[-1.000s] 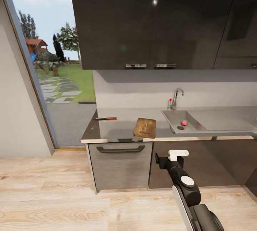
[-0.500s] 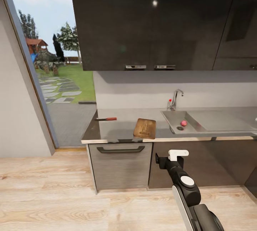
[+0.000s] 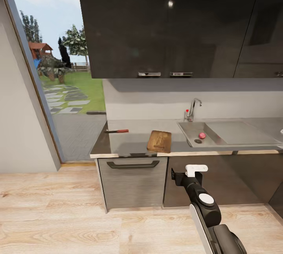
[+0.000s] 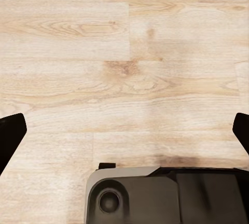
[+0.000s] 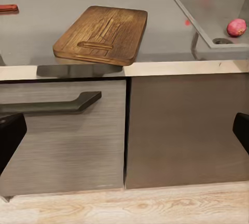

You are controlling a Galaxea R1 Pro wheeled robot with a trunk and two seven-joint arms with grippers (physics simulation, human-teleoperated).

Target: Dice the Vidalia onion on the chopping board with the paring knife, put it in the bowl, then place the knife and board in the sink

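The pinkish Vidalia onion (image 3: 202, 135) (image 5: 236, 27) lies in the grey steel sink (image 3: 190, 128) (image 5: 202, 11) beside the drain. Left of the sink, the brown chopping board (image 3: 159, 141) (image 5: 104, 34) rests at the front edge of the glossy countertop (image 3: 129, 140). Farther left on that top is the red-handled paring knife (image 3: 116, 131) (image 5: 8, 8). My right gripper (image 3: 179, 175) (image 5: 124, 133) hangs open and empty in front of the lower cabinets, below counter height. Over the wooden floor, my left gripper (image 4: 124, 133) is open and holds nothing. A white sliver (image 3: 281, 131) at the counter's far right may be the bowl; I cannot tell.
Dark wall cabinets (image 3: 169, 22) hang above the counter. A grey drawer front with a bar handle (image 3: 133, 164) sits under the board. A chrome tap (image 3: 193, 106) stands behind the sink. A glass door (image 3: 59, 69) at the left opens onto a garden. Light wood floor (image 3: 59, 214) lies in front.
The whole head view has shifted very slightly, so the camera moved. The onion, board and knife keep their places, and the right arm looks the same.
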